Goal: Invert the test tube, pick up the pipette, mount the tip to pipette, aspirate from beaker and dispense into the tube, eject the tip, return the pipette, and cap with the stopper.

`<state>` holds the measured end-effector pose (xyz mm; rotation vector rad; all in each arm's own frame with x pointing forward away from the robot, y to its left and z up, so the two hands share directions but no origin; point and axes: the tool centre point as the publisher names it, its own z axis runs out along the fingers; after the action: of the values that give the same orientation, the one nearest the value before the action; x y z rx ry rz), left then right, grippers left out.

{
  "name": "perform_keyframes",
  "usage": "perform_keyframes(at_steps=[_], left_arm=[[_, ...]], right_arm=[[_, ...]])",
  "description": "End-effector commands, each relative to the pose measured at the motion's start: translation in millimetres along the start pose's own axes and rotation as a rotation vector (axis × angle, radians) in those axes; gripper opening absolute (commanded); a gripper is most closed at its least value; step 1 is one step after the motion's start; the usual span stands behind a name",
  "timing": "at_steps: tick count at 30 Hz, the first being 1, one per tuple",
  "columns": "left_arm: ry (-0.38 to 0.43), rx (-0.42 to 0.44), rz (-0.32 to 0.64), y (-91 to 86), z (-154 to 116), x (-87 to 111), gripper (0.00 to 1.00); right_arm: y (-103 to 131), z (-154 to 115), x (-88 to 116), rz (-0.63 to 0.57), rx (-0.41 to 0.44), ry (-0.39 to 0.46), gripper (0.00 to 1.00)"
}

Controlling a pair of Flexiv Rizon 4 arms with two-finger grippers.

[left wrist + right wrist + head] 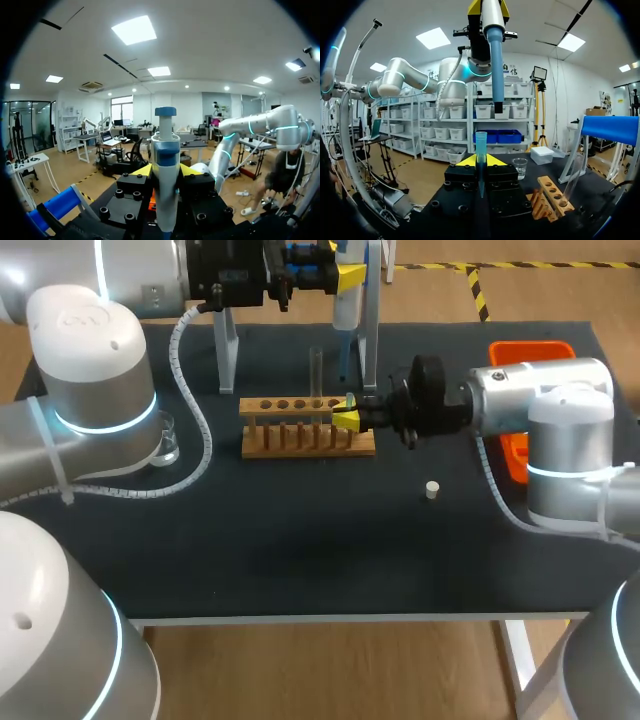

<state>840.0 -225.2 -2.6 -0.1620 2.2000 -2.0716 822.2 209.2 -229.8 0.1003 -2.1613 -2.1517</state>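
Left jaws clench the pipette [165, 145] above the surface's [300, 550] far side; right jaws grasp a tip [480, 145] upright at the wooden rack's [300, 440] right end.

1. This is a laboratory set up for robot bench work: a dark-topped table [300, 560] carries chemistry ware.
2. A wooden rack [308, 440] with a row of holes stands mid-table, and a clear test tube [316, 370] stands upright in it.
3. A small glass beaker [165, 440] sits by the left arm [90, 370], and a white stopper [432, 490] lies loose on the table, apart from the rack.
4. The left gripper [166, 170] clasps a blue-and-white pipette [166, 150], and the right gripper [481, 161] pinches a pipette tip [481, 150] upright beside the rack.
5. A blue-barred stand [610, 129] rises behind the rack, and an orange bin [530, 352] sits at the far right corner.
6. The right arm [540, 400], like the left, is a grey industrial one with a lit ring.
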Motion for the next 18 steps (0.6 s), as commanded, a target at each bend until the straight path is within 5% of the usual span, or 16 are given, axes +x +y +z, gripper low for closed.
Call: perform_keyframes(at_steps=[1,18], left_arm=[[0.001,0.001,0.000,-0.1,-1,0.0,0.00],[0.001,0.001,0.000,-0.1,-1,0.0,0.00]], right_arm=[[-1,1,-2,0.002,0.004,-0.005,0.00],[3,7,-13,0.006,-0.003,-0.011,0.00]])
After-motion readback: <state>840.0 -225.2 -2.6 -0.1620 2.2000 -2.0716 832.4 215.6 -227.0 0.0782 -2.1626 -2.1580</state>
